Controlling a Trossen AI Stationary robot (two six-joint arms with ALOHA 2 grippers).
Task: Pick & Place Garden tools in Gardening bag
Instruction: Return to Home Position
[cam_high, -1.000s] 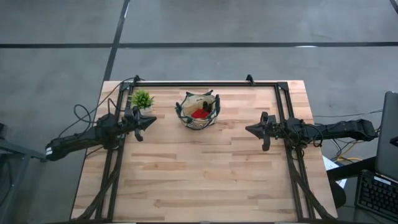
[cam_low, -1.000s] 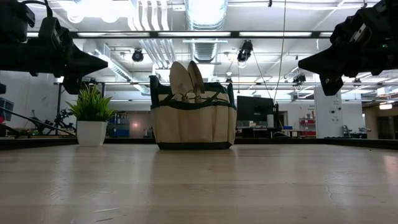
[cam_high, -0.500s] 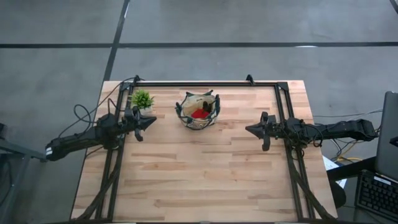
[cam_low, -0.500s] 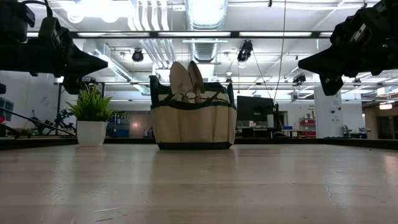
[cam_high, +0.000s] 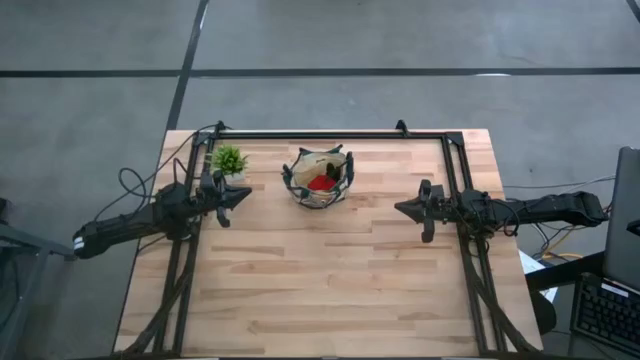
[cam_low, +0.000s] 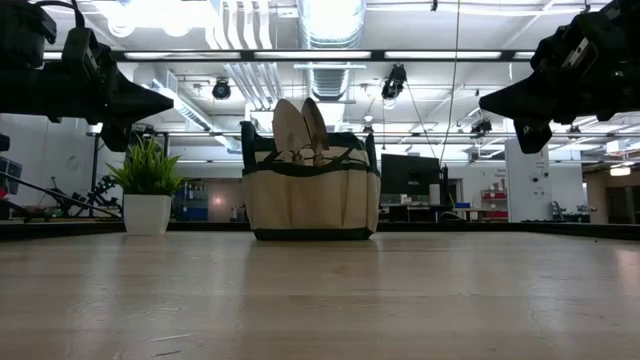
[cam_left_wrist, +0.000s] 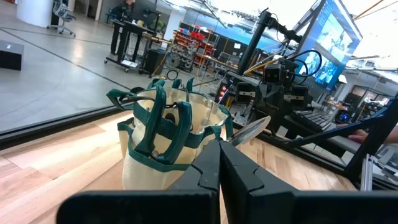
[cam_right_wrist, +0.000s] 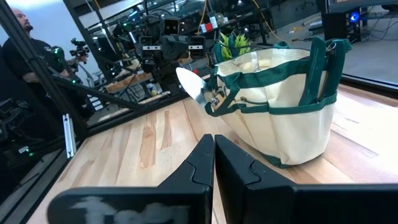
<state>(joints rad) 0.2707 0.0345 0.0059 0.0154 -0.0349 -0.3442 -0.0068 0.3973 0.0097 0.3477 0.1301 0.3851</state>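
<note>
The tan gardening bag (cam_high: 319, 178) with dark green trim stands upright on its base at the table's far middle. It also shows in the low view (cam_low: 312, 195). Two silver trowel blades (cam_low: 298, 130) stick up out of it, and a red item (cam_high: 321, 184) lies inside. My left gripper (cam_high: 246, 196) is shut and empty, hovering left of the bag; it shows shut in the left wrist view (cam_left_wrist: 219, 163). My right gripper (cam_high: 399, 208) is shut and empty, hovering right of the bag; the right wrist view (cam_right_wrist: 214, 155) shows it shut. The pruners are hidden.
A small green potted plant (cam_high: 229, 160) stands left of the bag, beside my left gripper. A dark metal frame (cam_high: 330, 135) runs along the table's far, left and right edges. The wooden table (cam_high: 330, 290) lies bare toward the near edge. A person (cam_right_wrist: 28, 46) stands beyond the table.
</note>
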